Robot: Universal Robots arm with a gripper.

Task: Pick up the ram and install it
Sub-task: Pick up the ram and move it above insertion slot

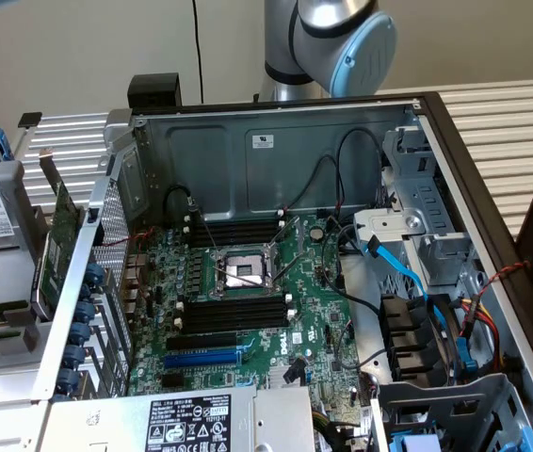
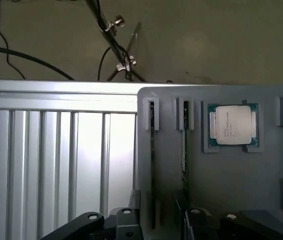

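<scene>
The tool [image 2: 161,224] is seen with its black fingers [image 2: 126,220] spread wide apart, and nothing is gripped by them. The ram [image 2: 152,160], a long thin green stick, is stood on its edge in a slot of a flat grey holder tray [image 2: 221,190]. It is seen edge-on as a thin dark line. Its near end is found between the tool's fingers, closer to one finger than the other. Whether it is touched cannot be told.

A second thin green stick [image 2: 185,150] is stood in the next slot, just beside the ram, and its near end is by the tool's other finger. Past that stick, farther out from the tool, a square silver chip with a green rim [image 2: 231,125] is laid flat in its own pocket of the tray. On the tool's other side, a silver ribbed bench [image 2: 56,160] is seen.

In the exterior view, an open grey computer case [image 1: 276,151] is laid flat, and the grey and blue robot arm [image 1: 328,42] is seen above its back wall. A green main board [image 1: 314,320] is held inside. Long black slots [image 1: 234,311] are set on both sides of a silver socket [image 1: 245,273].
</scene>
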